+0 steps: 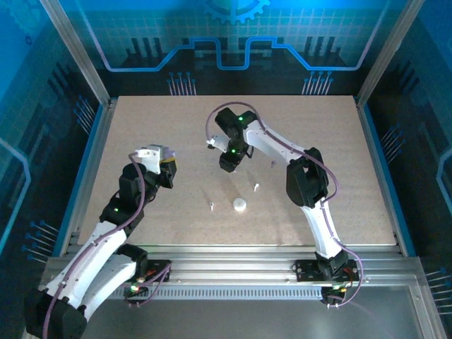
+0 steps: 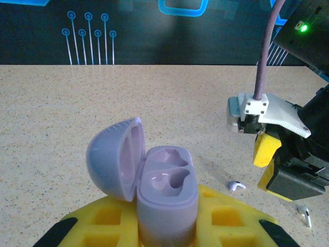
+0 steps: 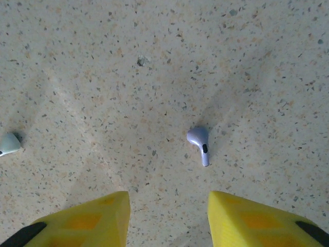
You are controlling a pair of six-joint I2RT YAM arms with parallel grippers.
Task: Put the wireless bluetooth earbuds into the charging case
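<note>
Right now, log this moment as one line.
left pincer: shut on purple charging case, lid open, wells empty | right pincer: open, purple earbud on table just ahead

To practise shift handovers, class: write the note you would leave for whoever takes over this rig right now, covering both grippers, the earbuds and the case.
Left gripper: shut on the purple charging case, lid open, both sockets empty.
Right gripper: open, pointing down at a pale purple earbud lying on the table.
Done: case held open; no earbud seated.
To do: grasp that earbud and seat it; a white earbud lies on the table too.
</note>
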